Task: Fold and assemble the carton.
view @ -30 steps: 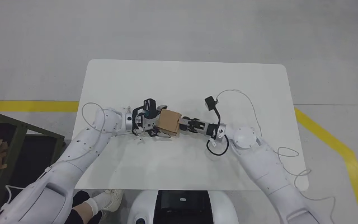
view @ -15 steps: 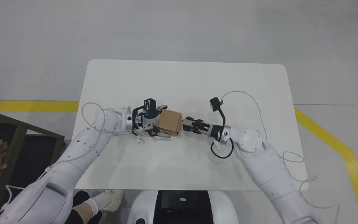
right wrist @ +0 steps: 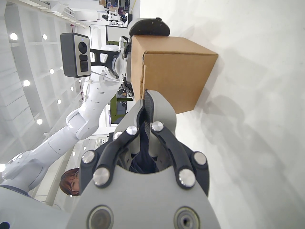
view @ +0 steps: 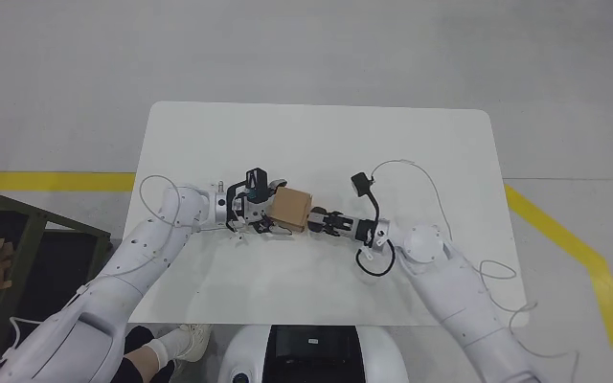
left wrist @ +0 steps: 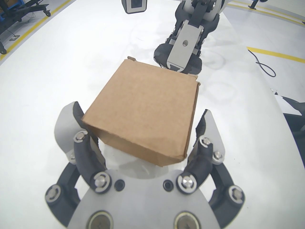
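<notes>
Cube-shaped matte brown cardboard carton (left wrist: 143,110), smooth white table (left wrist: 47,60)

The carton (left wrist: 143,110) is plain brown cardboard. The table (view: 316,134) is white. The left gripper (left wrist: 140,107) and right gripper (right wrist: 146,94) are silver-grey metal with black links and black textured pads. The floor (view: 287,48) is grey, crossed by a yellow stripe (view: 67,180). One cable (view: 372,260) is black.
</notes>
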